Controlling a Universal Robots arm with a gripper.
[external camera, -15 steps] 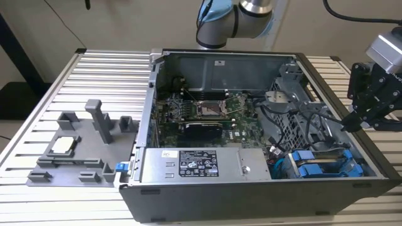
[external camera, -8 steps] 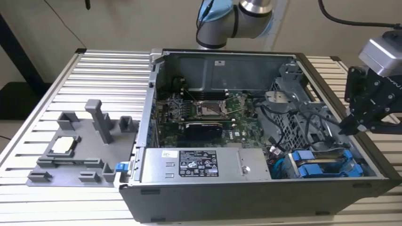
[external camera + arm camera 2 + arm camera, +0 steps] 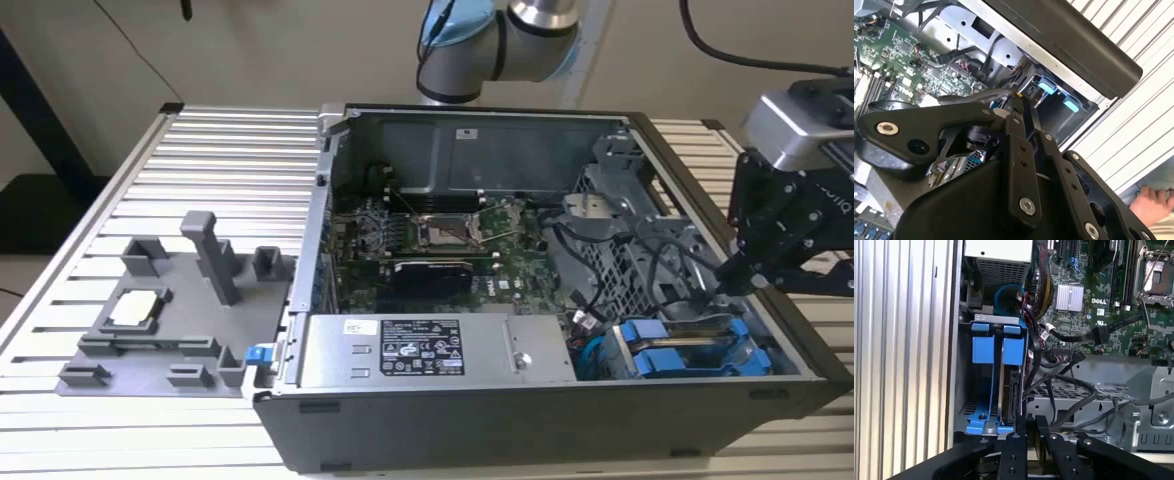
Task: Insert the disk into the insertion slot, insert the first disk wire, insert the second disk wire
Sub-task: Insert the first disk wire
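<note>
Nearest, the open computer case [image 3: 534,425] fronts the ribbed surface [image 3: 227,150]. At the exterior view's left lies a grey fixture [image 3: 140,348]. Next comes the power-supply box [image 3: 534,352], then the disk [image 3: 1008,390] seated in the blue-railed insertion slot [image 3: 641,360]. Rightmost, the hand [image 3: 731,285] hangs just beside the disk's end, its fingers [image 3: 1016,435] pressed nearly together. Whether they pinch a cable, I cannot tell.

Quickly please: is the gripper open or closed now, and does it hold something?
Gripper: nearly closed, most likely holding something; it is inside the computer case, at the insertion slot where the disk sits.
</note>
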